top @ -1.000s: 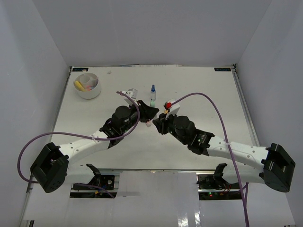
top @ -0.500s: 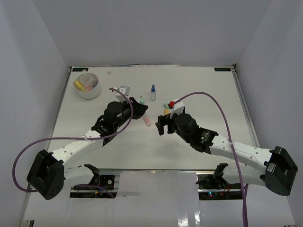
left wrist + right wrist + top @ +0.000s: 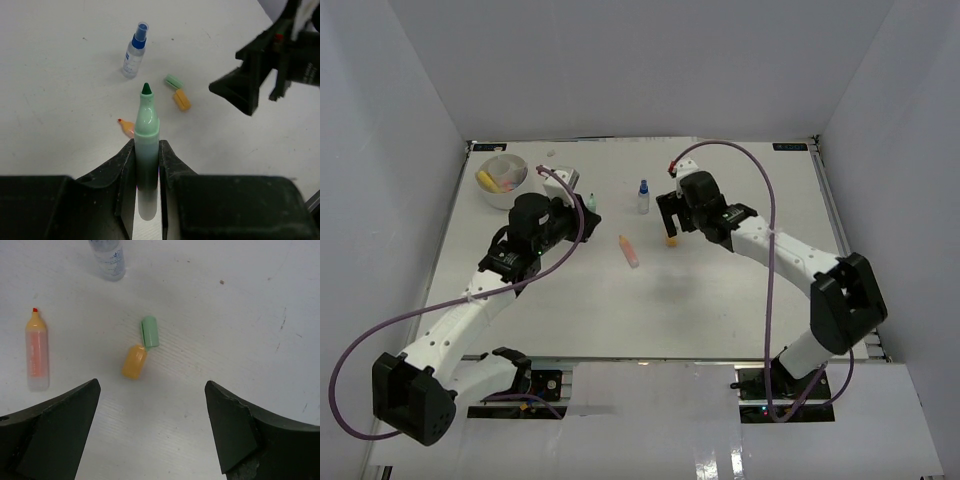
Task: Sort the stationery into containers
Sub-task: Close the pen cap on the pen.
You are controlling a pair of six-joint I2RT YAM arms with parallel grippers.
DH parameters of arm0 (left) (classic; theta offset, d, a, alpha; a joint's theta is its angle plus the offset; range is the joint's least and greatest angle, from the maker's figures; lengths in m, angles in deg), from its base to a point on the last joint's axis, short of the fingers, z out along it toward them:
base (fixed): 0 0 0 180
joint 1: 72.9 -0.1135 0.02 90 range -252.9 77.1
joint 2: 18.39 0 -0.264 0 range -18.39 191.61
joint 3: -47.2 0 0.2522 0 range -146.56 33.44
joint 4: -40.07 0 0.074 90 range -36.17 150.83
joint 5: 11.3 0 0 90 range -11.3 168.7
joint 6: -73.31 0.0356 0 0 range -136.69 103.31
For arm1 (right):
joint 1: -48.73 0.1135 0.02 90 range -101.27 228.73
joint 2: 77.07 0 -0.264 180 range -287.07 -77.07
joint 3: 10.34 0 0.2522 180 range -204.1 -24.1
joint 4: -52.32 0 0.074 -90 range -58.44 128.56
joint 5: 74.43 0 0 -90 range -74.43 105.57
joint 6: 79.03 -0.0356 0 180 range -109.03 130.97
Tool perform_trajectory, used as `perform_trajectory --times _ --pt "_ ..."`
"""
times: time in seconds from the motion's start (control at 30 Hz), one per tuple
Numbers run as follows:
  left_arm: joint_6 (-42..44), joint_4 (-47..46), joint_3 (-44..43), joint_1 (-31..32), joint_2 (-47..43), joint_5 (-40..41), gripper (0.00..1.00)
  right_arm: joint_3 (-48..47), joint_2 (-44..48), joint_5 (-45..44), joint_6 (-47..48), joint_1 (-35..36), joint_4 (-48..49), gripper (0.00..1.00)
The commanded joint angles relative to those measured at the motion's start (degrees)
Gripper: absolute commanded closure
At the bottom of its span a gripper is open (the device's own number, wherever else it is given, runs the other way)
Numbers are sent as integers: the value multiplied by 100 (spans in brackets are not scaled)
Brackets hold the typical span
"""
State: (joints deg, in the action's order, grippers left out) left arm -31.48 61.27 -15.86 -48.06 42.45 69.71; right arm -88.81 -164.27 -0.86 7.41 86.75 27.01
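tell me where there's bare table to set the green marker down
Bare table runs wide along the near side, between the orange highlighter and the near edge; the far right corner beyond the right gripper is free. Crowded: the centre, where the spray bottle, highlighter, green cap and orange cap cluster.

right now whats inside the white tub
The white tub holds a yellow marker with a pink item beside it. Anything lower down is hidden by the wall or too small to tell.

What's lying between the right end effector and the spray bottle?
A green cap and an orange cap, lying together, shown in the right wrist view.
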Motion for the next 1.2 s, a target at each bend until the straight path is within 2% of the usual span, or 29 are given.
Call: perform_trajectory --times 0.0,0.13,0.43,0.6,0.67,1.17 --pt "538 407 253 -41 -300 -418 100 -751 -822 227 609 -67 -514 9" --pt "696 424 553 -49 -432 -279 100 -1288 -1552 192 785 -75 -585 21" --pt "670 442 606 -49 -476 -147 100 -2028 -2661 236 1137 -76 -550 28" --pt "670 442 632 -49 -591 -59 100 -2142 -2934 228 1208 -128 -418 33" --pt "688 442 632 -49 -591 -85 100 -2160 -3013 262 1208 -181 -366 39" --pt "705 425 650 -49 -547 -234 100 -2195 -3330 377 1225 -313 -216 50"
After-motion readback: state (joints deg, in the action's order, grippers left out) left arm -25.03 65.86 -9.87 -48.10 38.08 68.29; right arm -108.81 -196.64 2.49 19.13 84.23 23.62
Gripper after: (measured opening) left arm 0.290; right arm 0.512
